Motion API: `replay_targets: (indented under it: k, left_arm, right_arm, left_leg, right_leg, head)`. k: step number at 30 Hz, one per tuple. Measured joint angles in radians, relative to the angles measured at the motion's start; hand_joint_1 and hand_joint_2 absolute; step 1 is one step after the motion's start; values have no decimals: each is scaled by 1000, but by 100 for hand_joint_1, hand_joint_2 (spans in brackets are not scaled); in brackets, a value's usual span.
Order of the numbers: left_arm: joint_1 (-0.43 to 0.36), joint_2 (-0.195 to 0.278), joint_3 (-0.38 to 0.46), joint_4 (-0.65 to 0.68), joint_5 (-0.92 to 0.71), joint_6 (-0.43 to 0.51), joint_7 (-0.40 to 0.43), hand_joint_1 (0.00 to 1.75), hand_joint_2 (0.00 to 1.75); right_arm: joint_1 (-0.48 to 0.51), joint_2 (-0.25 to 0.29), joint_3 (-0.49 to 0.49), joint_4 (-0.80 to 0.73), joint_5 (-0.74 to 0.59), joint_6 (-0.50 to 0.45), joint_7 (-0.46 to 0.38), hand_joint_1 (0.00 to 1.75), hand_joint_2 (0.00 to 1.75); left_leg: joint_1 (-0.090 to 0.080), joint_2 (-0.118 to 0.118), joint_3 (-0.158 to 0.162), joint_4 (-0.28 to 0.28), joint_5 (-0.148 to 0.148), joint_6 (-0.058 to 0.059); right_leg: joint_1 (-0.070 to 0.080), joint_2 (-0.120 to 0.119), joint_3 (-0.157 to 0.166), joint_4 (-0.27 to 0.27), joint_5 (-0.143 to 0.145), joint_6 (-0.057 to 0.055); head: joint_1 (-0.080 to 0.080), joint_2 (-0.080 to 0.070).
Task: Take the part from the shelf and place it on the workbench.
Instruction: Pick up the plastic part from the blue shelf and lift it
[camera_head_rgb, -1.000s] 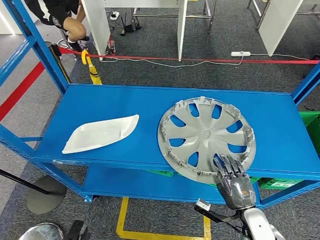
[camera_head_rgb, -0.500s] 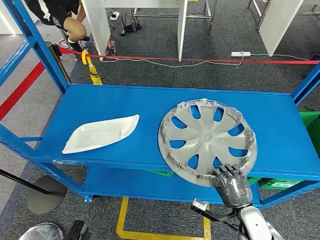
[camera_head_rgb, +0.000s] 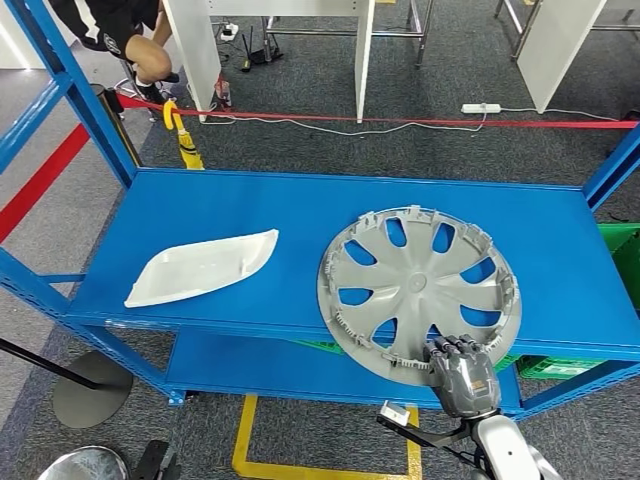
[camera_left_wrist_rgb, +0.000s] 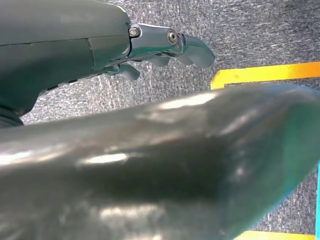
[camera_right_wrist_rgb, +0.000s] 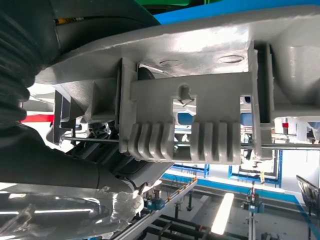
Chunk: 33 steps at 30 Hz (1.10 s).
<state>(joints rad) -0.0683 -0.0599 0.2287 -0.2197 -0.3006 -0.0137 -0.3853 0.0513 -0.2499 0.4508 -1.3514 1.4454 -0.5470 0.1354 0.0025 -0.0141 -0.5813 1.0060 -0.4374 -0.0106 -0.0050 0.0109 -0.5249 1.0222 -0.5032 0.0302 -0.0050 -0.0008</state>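
Note:
A round grey wheel cover (camera_head_rgb: 419, 288) lies on the blue shelf board (camera_head_rgb: 249, 215), its near rim sticking out past the shelf's front edge. My right hand (camera_head_rgb: 462, 375) grips that near rim from below and in front, fingers curled over the edge. In the right wrist view the cover's ribbed underside and clips (camera_right_wrist_rgb: 181, 120) sit right against the hand. My left hand (camera_left_wrist_rgb: 158, 47) hangs over the grey floor, fingers loosely extended and holding nothing.
A white elongated plastic part (camera_head_rgb: 202, 267) lies on the shelf's left half. Blue uprights (camera_head_rgb: 75, 95) frame the shelf. Green crates (camera_head_rgb: 623, 250) sit at the right. A person (camera_head_rgb: 128, 30) crouches at the back left behind red tape. Yellow floor marking (camera_head_rgb: 249, 450) runs below.
The wheel cover has slid toward me and slightly right, now overhanging the front edge more. My right hand has drawn back with it, fingers curling tighter over the rim.

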Motion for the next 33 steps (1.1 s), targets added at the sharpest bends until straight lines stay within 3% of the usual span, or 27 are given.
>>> replay_targets:
  k: [14, 21, 25, 27, 31, 33]
  left_arm:
    - [0, 0, 2, 0, -2, 1, 0, 0, 0]
    - [0, -1, 18, 0, -7, 2, 0, 0, 0]
    - [1, -1, 26, 0, -10, 3, 0, 0, 0]
    - [2, -2, 32, 0, -11, 5, -1, 0, 0]
    - [12, -3, 44, 0, -13, 8, -8, 0, 0]
    - [12, -5, 47, 0, -14, 9, -13, 0, 0]
  right_arm:
    - [8, 0, 3, -17, 27, -6, 13, 175, 175]
    - [33, -4, 19, -86, 117, -60, 102, 175, 175]
    - [19, -42, 51, -150, 125, -106, 149, 175, 175]
    - [40, -25, 20, -220, 125, -119, 25, 175, 175]
    - [117, 134, -170, -379, 126, -124, -439, 175, 175]
    - [132, 206, -237, -441, 126, -126, -530, 175, 175]
  left_leg:
    - [0, 0, 0, 0, 0, 0]
    - [0, 0, 0, 0, 0, 0]
    - [0, 0, 0, 0, 0, 0]
    - [0, -1, -1, 0, 0, 0]
    - [0, -2, -1, -1, 0, 0]
    - [1, -2, -1, -2, 0, 0]
  right_leg:
    - [0, 0, 0, 0, 0, 0]
    - [0, 0, 0, 0, 0, 0]
    - [0, 0, 0, 0, 0, 0]
    - [0, -1, 0, 0, 0, 0]
    - [0, 0, -2, 0, 0, 0]
    - [1, -1, -2, 0, -1, 0]
  head:
    - [0, 0]
    - [0, 0]
    - [0, 0]
    - [0, 0]
    - [-1, 0]
    - [0, 0]
